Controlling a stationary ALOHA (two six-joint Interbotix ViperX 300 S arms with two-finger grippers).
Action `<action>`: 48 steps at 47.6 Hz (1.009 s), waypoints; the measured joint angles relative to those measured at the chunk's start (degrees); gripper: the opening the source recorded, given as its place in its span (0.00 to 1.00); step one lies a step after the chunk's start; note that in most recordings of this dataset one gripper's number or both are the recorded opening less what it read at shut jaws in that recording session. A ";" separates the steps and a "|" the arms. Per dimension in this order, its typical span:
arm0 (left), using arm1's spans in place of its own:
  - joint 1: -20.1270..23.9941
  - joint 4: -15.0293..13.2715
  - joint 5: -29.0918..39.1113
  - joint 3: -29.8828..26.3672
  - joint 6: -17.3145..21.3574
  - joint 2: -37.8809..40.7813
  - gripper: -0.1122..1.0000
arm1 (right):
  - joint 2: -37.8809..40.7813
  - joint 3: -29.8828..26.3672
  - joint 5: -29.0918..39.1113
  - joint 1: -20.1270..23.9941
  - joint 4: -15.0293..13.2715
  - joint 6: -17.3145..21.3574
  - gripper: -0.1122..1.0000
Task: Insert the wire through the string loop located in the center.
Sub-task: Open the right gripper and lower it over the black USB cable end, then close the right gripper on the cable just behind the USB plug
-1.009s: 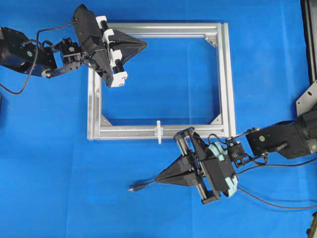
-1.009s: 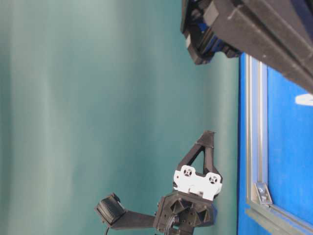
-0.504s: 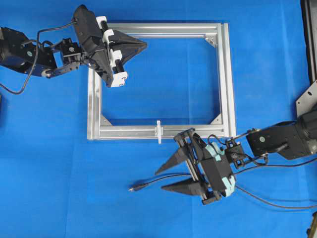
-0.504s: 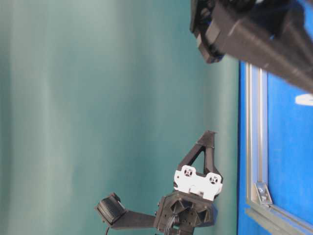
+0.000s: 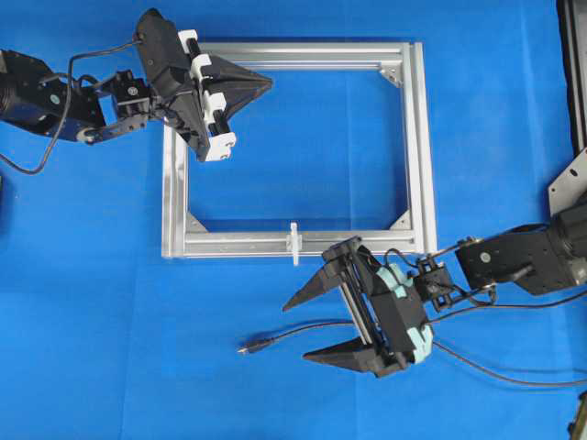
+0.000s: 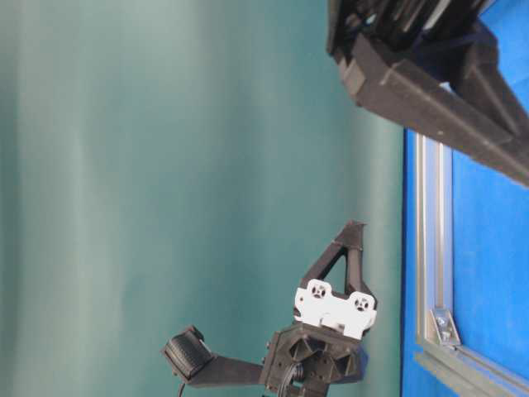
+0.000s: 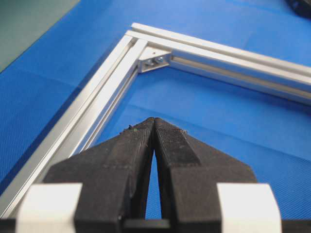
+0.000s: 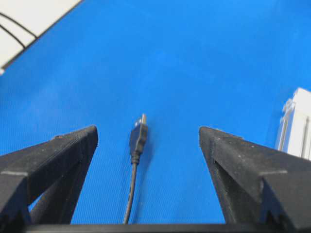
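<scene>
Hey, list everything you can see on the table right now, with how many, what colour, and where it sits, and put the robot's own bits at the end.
Thin black wire with a small metallic plug tip: one, black, lying flat on the cloth below the frame, plug end at left, between the right gripper's fingers, untouched.
Rectangular aluminium bar frame: one, silver, centre of the table.
Small white string loop: one, white, upright across the frame's bottom bar.
Blue cloth table cover: one, blue, under everything.
Left gripper: one, black with white blocks, shut and empty, over the frame's top-left corner.
Right gripper: one, black with pale teal, open, straddling the wire.
</scene>
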 measured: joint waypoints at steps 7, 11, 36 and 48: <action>0.09 0.00 0.00 0.00 0.09 0.00 0.10 | 2.81 -1.05 0.44 0.26 1.49 1.58 0.91; 0.00 0.00 0.00 0.00 0.00 0.00 0.10 | 5.10 -1.93 0.53 0.53 1.67 2.72 0.91; 0.00 0.00 0.00 0.00 0.09 0.00 0.10 | 11.78 -4.31 1.05 0.70 2.64 5.45 0.90; 0.09 0.00 -0.09 -0.09 0.09 0.00 0.10 | 11.69 -4.22 2.29 0.70 2.72 5.54 0.65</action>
